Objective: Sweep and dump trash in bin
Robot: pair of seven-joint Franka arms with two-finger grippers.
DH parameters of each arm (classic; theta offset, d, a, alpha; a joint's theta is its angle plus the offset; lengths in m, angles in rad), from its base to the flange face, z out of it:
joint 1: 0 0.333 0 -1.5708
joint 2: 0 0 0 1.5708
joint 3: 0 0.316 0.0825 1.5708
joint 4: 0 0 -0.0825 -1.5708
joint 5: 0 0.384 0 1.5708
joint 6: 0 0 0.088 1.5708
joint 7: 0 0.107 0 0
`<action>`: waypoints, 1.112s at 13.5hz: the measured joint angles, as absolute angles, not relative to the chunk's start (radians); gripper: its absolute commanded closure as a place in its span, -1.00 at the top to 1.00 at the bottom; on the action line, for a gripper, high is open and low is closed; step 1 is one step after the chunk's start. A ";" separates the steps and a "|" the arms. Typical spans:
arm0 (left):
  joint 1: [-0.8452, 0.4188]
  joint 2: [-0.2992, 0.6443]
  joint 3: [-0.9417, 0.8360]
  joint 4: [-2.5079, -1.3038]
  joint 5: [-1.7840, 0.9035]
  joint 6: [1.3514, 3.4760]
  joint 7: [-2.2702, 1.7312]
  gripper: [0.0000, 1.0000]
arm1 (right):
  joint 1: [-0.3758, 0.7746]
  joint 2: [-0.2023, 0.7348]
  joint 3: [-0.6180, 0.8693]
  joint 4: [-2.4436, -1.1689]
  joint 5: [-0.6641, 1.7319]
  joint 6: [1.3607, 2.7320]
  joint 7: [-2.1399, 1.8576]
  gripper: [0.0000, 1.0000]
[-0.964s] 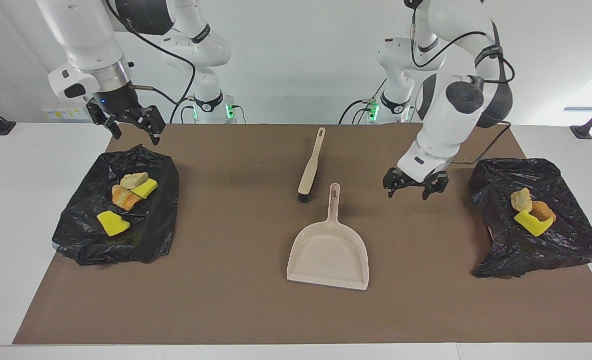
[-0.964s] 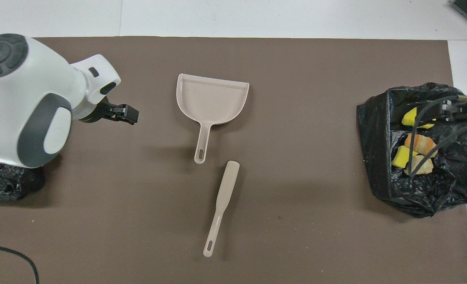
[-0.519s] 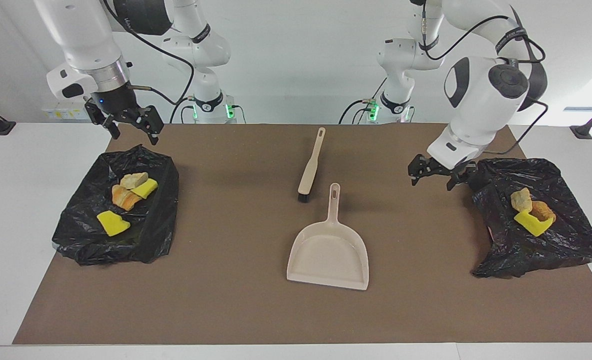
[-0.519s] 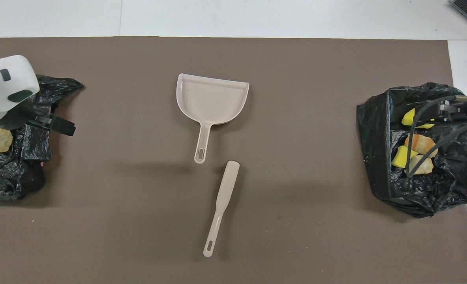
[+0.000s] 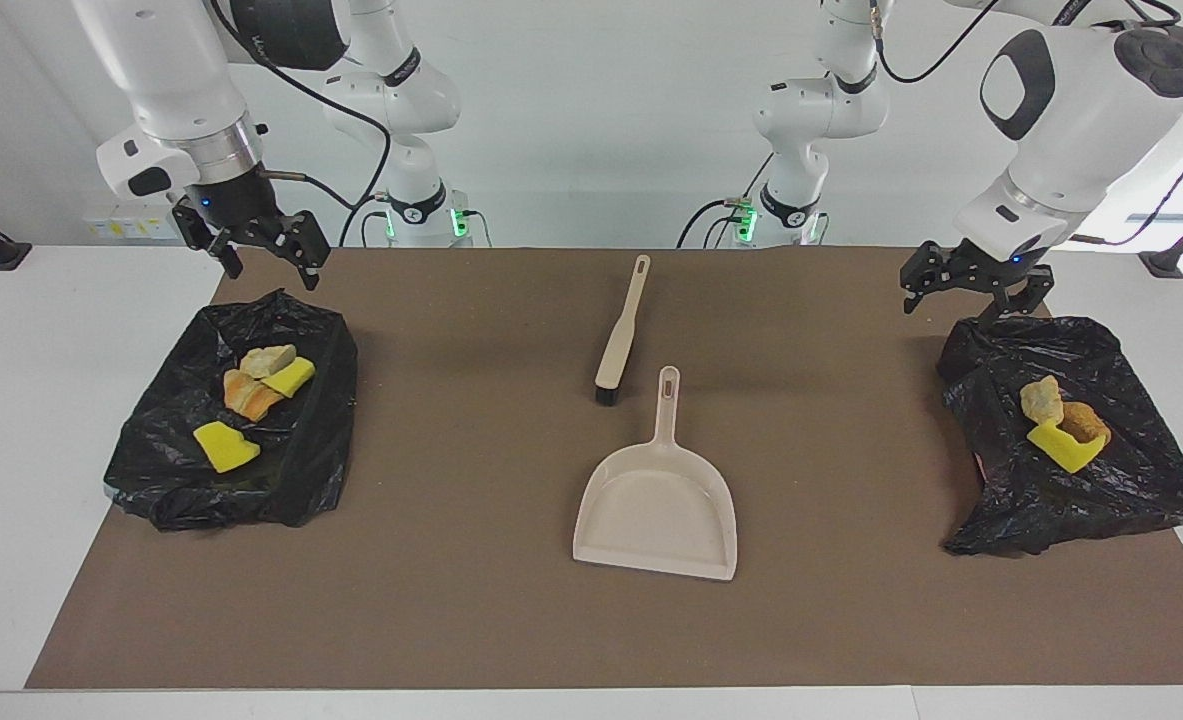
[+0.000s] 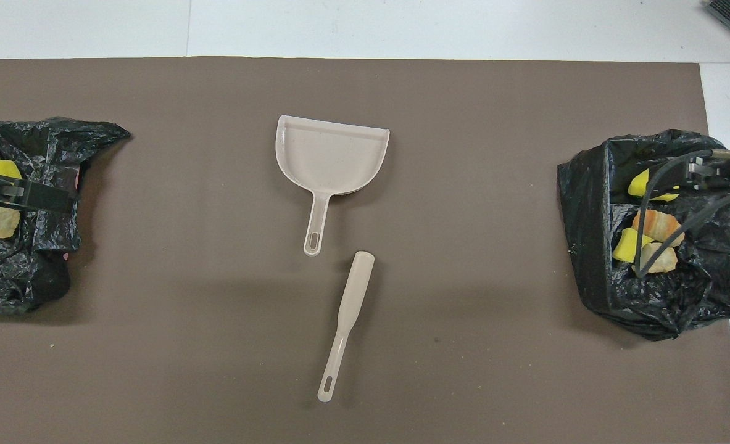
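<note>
The trash lies in two black bag-lined bins. The bin (image 5: 151, 480) at the right arm's end holds yellow sponge pieces (image 5: 226, 446), an orange chunk (image 5: 244, 394) and a tan chunk (image 5: 268, 358). The bin (image 5: 1131, 490) at the left arm's end holds a tan chunk (image 5: 1041, 398), a brown chunk (image 5: 1088, 420) and a yellow sponge (image 5: 1061, 446). My right gripper (image 5: 271, 266) is open and empty, raised over its bin. My left gripper (image 5: 966, 300) is open and empty, raised over the side of its bin toward the mat's middle.
The beige dustpan (image 5: 656, 505) lies in the middle of the brown mat (image 5: 451, 600), its handle toward the robots. The beige black-bristled brush (image 5: 621, 335) lies just nearer to the robots than the dustpan. Both show in the overhead view, dustpan (image 6: 331, 154) and brush (image 6: 346, 320).
My left gripper has moved away from the dustpan handle, toward the left arm's end and upward, to over its bin's edge. The right gripper has hardly moved.
</note>
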State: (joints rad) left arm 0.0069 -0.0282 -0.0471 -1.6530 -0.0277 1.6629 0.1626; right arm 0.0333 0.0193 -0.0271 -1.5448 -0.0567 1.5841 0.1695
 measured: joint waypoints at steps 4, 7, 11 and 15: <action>0.007 -0.032 -0.028 -1.653 -0.028 1.626 0.161 1.00 | 0.033 0.019 -0.027 -1.545 -0.057 1.584 0.170 1.00; 0.007 -0.032 -0.024 -1.646 -0.028 1.604 0.161 1.00 | 0.033 0.019 -0.027 -1.545 -0.057 1.584 0.169 1.00; 0.007 -0.022 -0.024 -1.595 -0.028 1.530 0.161 1.00 | 0.033 0.019 -0.027 -1.545 -0.057 1.584 0.169 1.00; 0.007 -0.011 -0.026 -1.582 -0.028 1.530 0.161 1.00 | 0.033 0.019 -0.027 -1.545 -0.057 1.584 0.170 1.00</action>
